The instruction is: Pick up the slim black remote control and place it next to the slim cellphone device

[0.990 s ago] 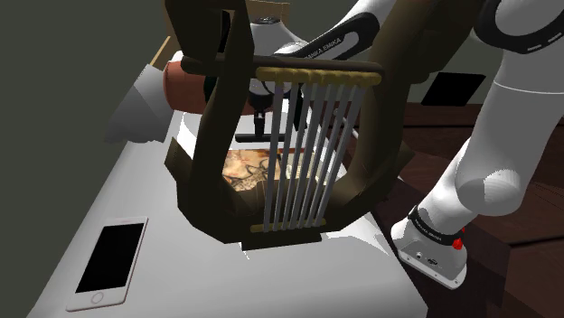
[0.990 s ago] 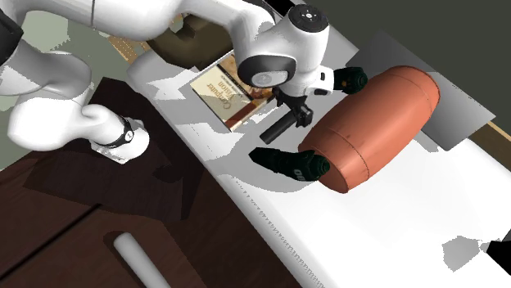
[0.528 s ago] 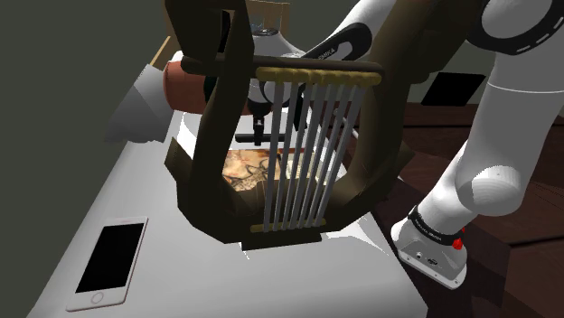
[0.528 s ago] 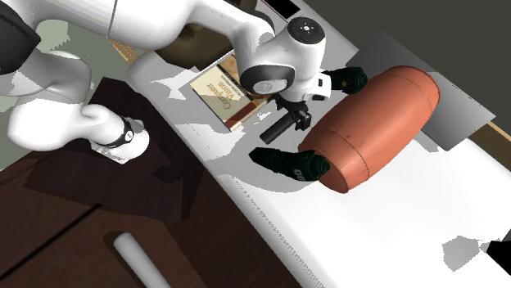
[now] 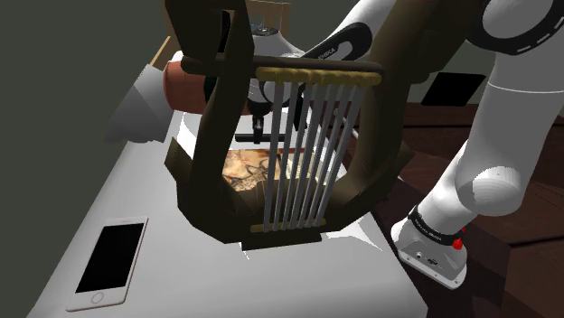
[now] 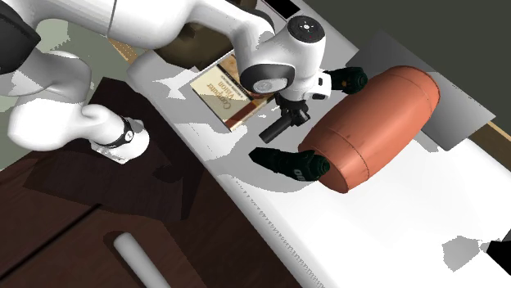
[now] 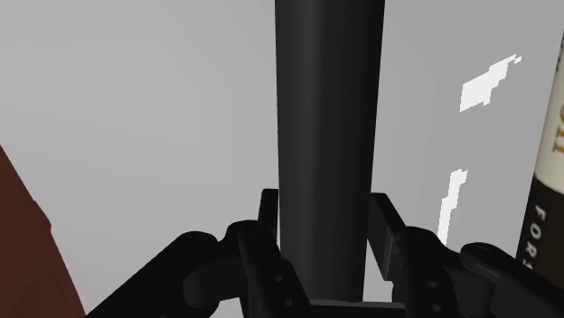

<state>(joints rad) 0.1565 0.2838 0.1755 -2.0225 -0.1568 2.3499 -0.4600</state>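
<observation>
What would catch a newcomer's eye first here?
A dark harp-like frame with pale strings looms at the shoulder view's middle, in front of the arm. In the second exterior view a reddish-brown barrel lies on the white table beside the gripper, which clasps the slim black remote.

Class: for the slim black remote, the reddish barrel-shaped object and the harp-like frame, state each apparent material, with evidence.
Remote: uniform matt black, no grain; probably plastic. Barrel-shaped object: smooth reddish-brown, soft sheen; clay or painted wood, unclear. Harp-like frame: dark brown, wood-coloured, no grain visible. Its strings: pale grey rods, possibly metal.
</observation>
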